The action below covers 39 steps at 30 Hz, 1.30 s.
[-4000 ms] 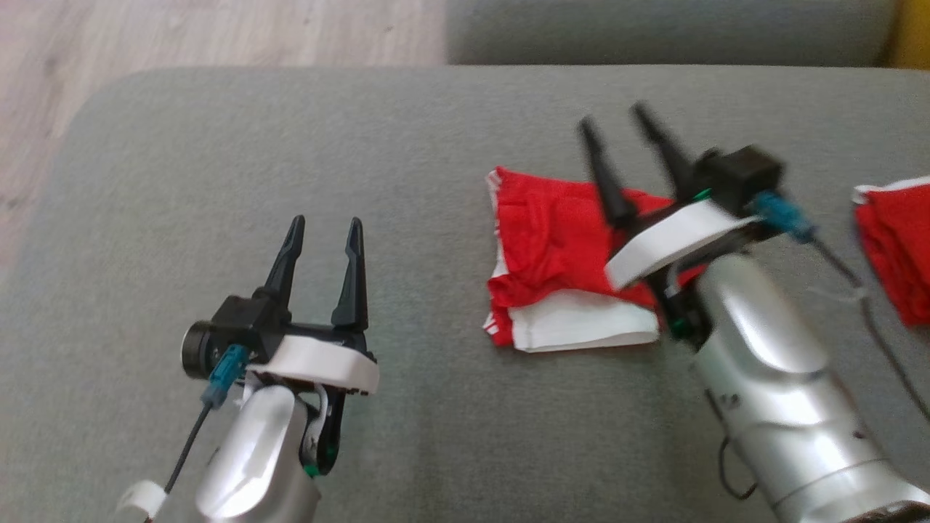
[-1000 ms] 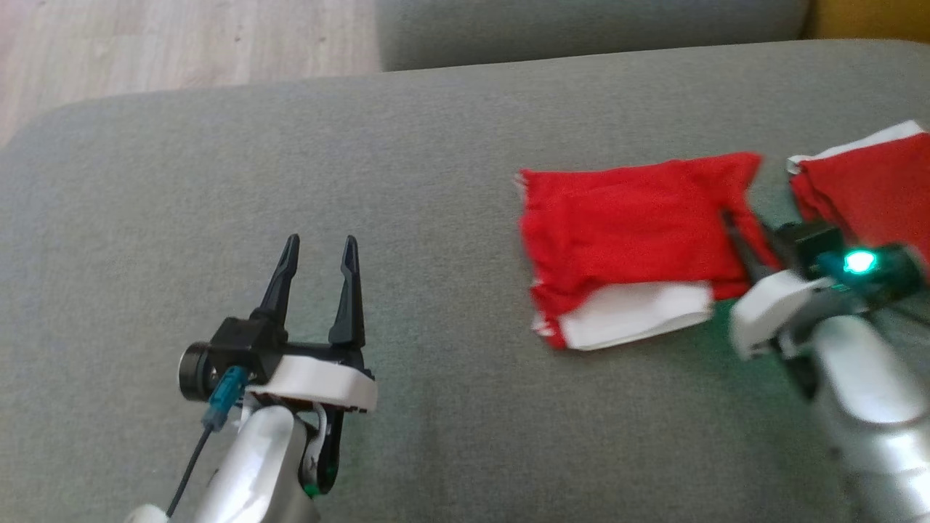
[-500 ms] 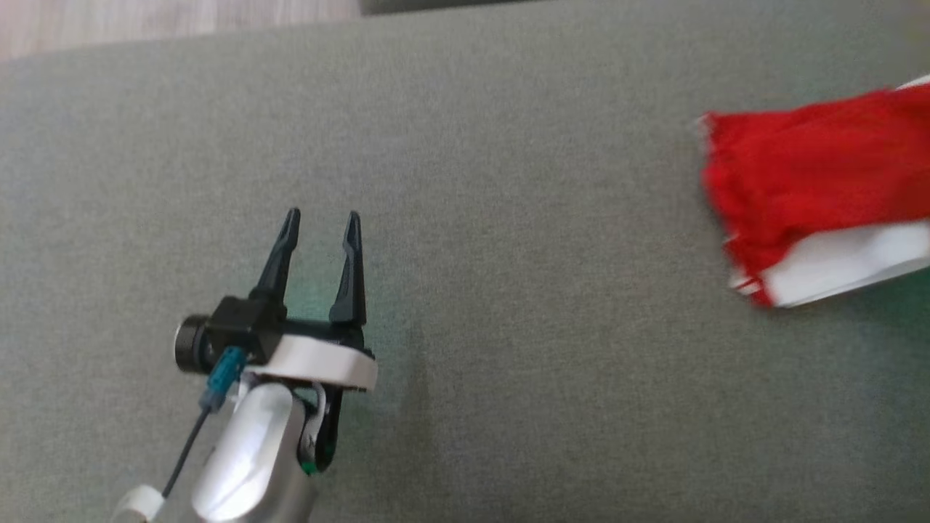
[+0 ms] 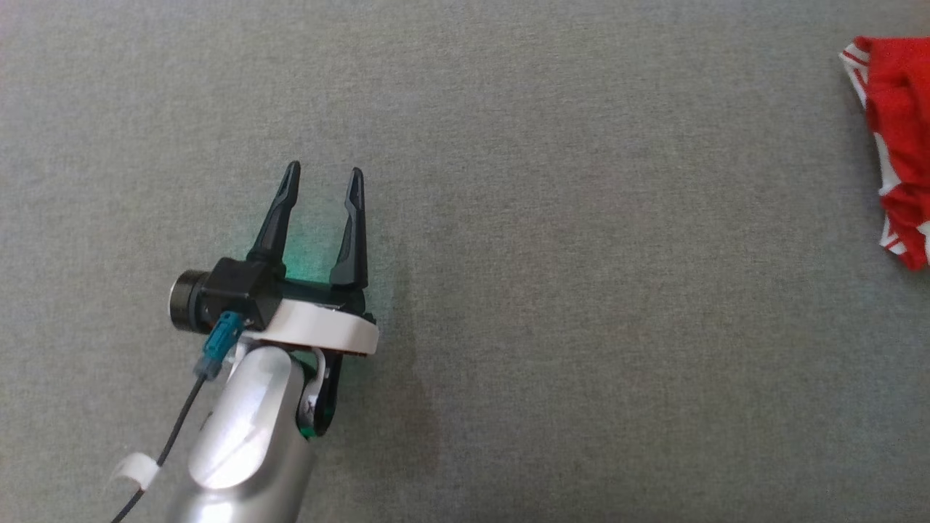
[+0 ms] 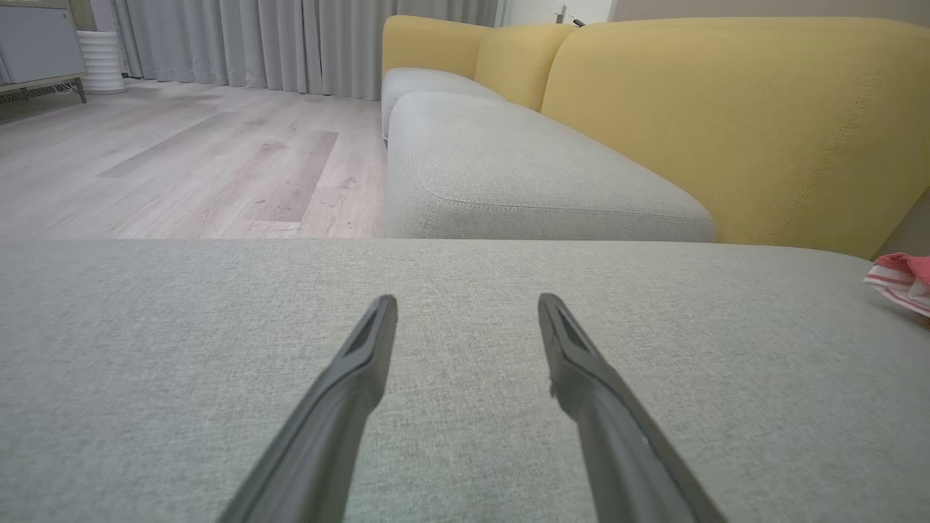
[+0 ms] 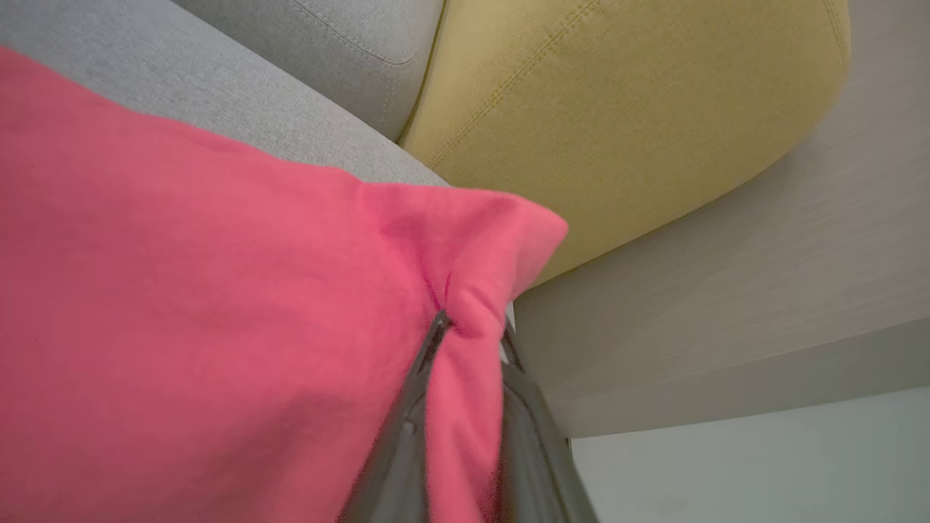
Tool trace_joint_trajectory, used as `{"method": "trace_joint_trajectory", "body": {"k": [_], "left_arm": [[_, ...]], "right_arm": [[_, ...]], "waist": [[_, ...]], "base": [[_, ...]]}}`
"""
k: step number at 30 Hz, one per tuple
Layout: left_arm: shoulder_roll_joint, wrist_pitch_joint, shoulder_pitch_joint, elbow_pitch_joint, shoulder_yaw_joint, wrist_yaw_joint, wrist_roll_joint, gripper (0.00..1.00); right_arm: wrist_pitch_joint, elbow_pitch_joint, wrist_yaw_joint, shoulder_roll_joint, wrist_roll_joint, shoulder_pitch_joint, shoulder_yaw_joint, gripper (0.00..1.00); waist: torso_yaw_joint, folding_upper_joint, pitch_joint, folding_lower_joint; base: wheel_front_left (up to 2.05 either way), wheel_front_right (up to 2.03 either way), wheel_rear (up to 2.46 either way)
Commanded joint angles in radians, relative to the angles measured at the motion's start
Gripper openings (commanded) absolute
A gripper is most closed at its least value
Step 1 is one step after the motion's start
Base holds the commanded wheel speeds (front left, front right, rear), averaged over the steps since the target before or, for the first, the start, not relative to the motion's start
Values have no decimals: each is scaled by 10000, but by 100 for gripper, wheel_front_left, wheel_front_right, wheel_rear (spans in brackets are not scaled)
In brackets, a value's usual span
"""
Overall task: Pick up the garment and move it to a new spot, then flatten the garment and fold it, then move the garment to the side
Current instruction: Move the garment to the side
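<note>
While clamped at one bunched corner in the right pincer [image 6: 471, 330] and spreading leftward from its tips, with the left pincer [image 4: 324, 171] apart above cushion [image 4: 581, 327]: red garment [image 6: 218, 305] probably already folded, on the final sideways move; only setting down remaining.

Garment [image 4: 899, 109] far right on cushion [image 4: 581, 327]; left tool [image 4: 324, 171] lower left (well apart).

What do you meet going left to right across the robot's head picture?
Left claw → cushion → garment
</note>
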Motion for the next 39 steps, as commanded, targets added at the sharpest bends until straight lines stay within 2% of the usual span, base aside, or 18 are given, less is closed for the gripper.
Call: {"method": "trace_joint_trajectory", "body": {"k": [1, 5, 6, 7, 14, 19, 24, 29, 35, 39], "left_arm": [[76, -93, -320, -328, 266, 9, -2, 100], [76, -93, -338, -318, 270, 18, -6, 100], [76, -93, -343, -306, 274, 20, -7, 100], [76, -93, -346, -288, 284, 22, -8, 100], [76, -93, -258, -188, 383, 32, -55, 100], [76, -93, -58, -206, 439, 8, -82, 100], [76, -93, 335, -310, 586, -33, 24, 100], [76, -93, 724, -226, 734, -35, -88, 100], [75, -93, 1216, -311, 824, -30, -120, 100], [75, -93, 1509, -405, 848, 33, -166, 100]], "right_arm": [[-84, -27, -9, -512, -270, -40, -117, 0], [-145, 226, -9, -331, -405, -173, -401, 0], [-195, 267, -9, -278, -488, -211, -487, 29], [-247, 294, -9, -213, -580, -246, -588, 100], [-343, 276, -9, 489, -967, -276, -1099, 100], [-602, -205, -9, 1276, -975, -199, -1472, 100], [-708, -1099, -9, 2528, -557, 82, -1537, 100], [-835, -2572, -9, 3960, 190, 650, -1574, 100], [-1079, -4494, -9, 5867, 1207, 2150, -1770, 100], [-1564, -5269, -9, 6711, 1484, 3428, -1585, 100]], "waist": [[36, 0, 50, -2], [42, 0, 63, -2], [38, 0, 52, -2], [29, 0, 28, -2], [-83, 0, -531, -2], [-150, 0, -1299, -2], [-204, 0, -2171, -2], [-254, 0, -2875, -2], [-289, 0, -3389, -2], [-296, 0, -3481, -2]], "base": [[0, 0, 0], [0, 0, 0], [0, 0, 0], [0, 0, 0], [0, 0, 0], [0, 0, 0], [0, 0, 0], [0, 0, 0], [0, 0, 0], [0, 0, 0]]}}
